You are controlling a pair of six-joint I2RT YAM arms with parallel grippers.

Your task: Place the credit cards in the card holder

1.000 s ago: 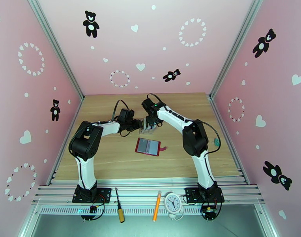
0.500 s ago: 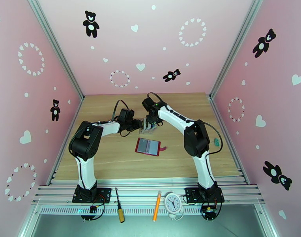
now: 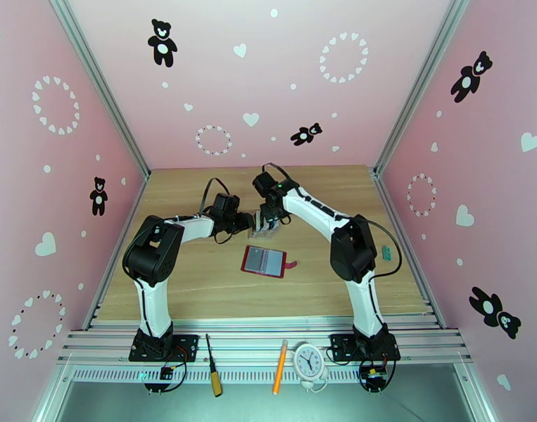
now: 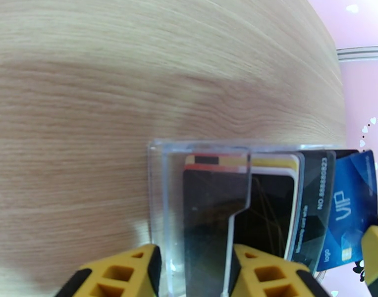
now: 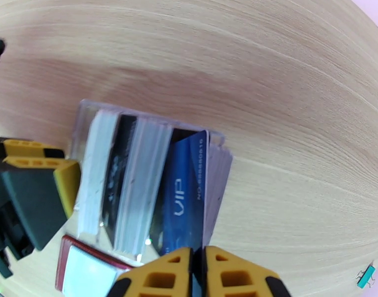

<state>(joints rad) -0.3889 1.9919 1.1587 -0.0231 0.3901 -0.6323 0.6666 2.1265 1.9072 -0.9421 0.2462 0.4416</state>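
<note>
Wood table (image 5: 288, 70), right hand (image 5: 198, 266) clamps upright blue card (image 5: 184, 194), left hand (image 4: 196, 267) clamps rack (image 4: 159, 194).

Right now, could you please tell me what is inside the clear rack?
Cards stand in slots of the rack: a blue card, pinched by the right pincer, a black card and white cards. Their lower edges are covered by neighbours.

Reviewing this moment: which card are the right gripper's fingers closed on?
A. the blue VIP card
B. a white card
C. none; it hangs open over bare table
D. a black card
A: in the right wrist view the right gripper has its two fingers pressed together on the edge of the blue VIP card, which stands in the clear rack.
</note>
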